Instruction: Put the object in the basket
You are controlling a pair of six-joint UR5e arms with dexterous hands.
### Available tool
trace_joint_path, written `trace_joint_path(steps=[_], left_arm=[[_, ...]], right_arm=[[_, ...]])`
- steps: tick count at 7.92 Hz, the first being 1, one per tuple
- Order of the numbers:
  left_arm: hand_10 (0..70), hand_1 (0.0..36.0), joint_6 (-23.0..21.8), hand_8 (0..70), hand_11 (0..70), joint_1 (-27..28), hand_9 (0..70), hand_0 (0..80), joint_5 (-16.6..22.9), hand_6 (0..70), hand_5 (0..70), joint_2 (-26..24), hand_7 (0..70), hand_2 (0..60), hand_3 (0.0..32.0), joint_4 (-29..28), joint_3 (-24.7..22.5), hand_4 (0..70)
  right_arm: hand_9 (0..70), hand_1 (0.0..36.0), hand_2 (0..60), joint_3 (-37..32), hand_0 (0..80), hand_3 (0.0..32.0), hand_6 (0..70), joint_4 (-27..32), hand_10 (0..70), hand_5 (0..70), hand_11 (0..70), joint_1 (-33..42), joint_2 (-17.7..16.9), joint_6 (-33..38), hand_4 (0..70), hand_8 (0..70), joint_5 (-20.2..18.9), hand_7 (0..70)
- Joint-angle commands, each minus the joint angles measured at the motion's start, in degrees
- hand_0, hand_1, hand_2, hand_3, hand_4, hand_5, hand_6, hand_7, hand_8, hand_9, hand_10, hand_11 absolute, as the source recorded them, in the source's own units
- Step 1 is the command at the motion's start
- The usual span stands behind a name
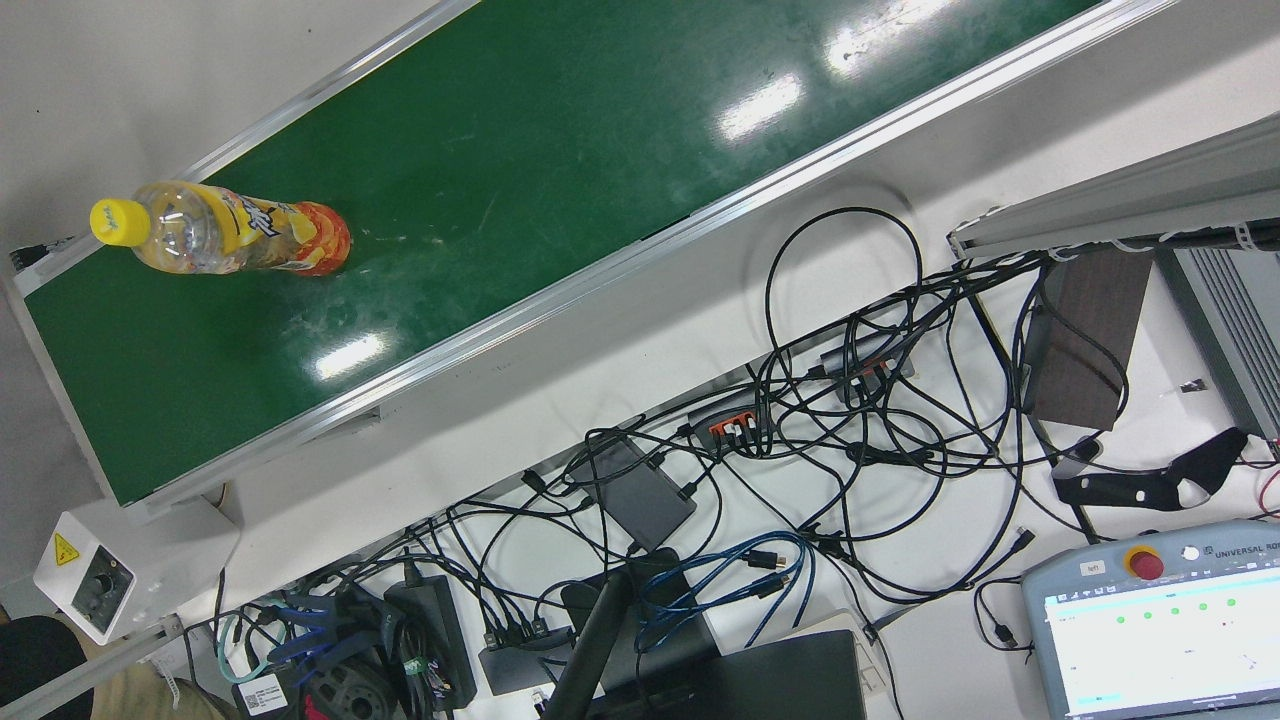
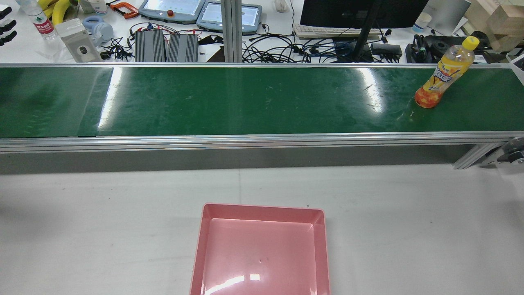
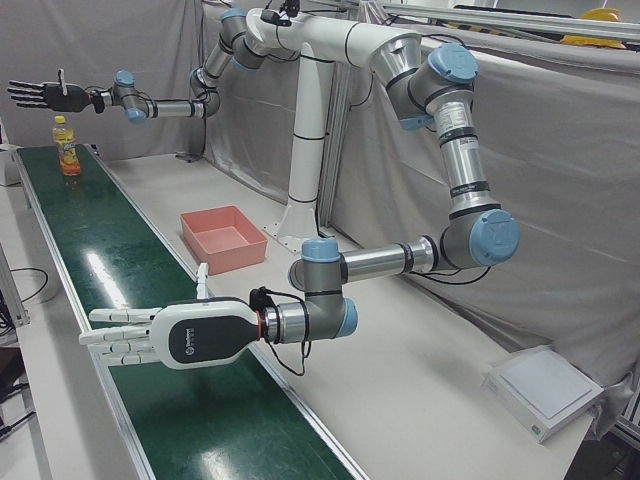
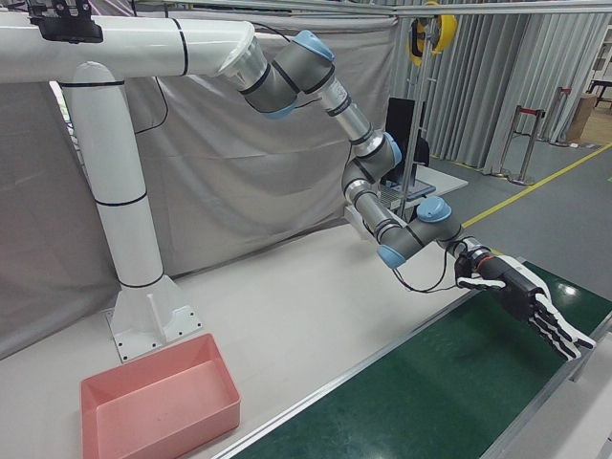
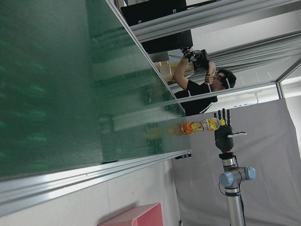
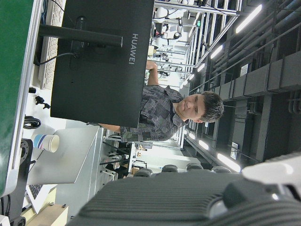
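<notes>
A clear bottle [image 2: 444, 76] with a yellow cap and orange label stands upright on the green conveyor belt [image 2: 245, 100] near its right end; it also shows in the front view [image 1: 235, 232] and the left-front view [image 3: 66, 146]. The pink basket [image 2: 262, 209] sits empty on the white table before the belt. My right hand [image 3: 40, 95] is open with its fingers spread, hovering above and a little behind the bottle, apart from it; it also shows in the left-front view. My left hand [image 3: 150, 338] is open and flat over the belt's other end, far from the bottle.
Behind the belt is a cluttered bench with a monitor [image 2: 360, 12], cables [image 1: 850, 420] and teach pendants [image 2: 172, 8]. The arms' white pedestal [image 3: 305, 170] stands behind the basket. A person [image 6: 174, 110] stands beyond the bench.
</notes>
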Motion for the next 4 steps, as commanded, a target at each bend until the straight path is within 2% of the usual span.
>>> trace_joint_path(steps=[1, 4], left_arm=[[4.9, 2.1, 0.0, 4.9, 7.8, 0.0, 8.6, 46.7, 0.0, 0.0, 7.2, 0.0, 0.0, 0.0, 0.0, 0.0, -0.1, 13.9], [4.8, 2.1, 0.0, 5.3, 7.5, -0.5, 8.8, 46.8, 0.0, 0.0, 8.1, 0.0, 0.0, 0.0, 0.0, 0.0, -1.3, 14.3]], right_arm=[[0.0, 0.0, 0.0, -0.1, 0.0, 0.0, 0.0, 0.0, 0.0, 0.0, 0.0, 0.0, 0.0, 0.0, 0.0, 0.0, 0.0, 0.0], [0.0, 0.0, 0.0, -0.1, 0.0, 0.0, 0.0, 0.0, 0.0, 0.0, 0.0, 0.0, 0.0, 0.0, 0.0, 0.0, 0.0, 0.0]])
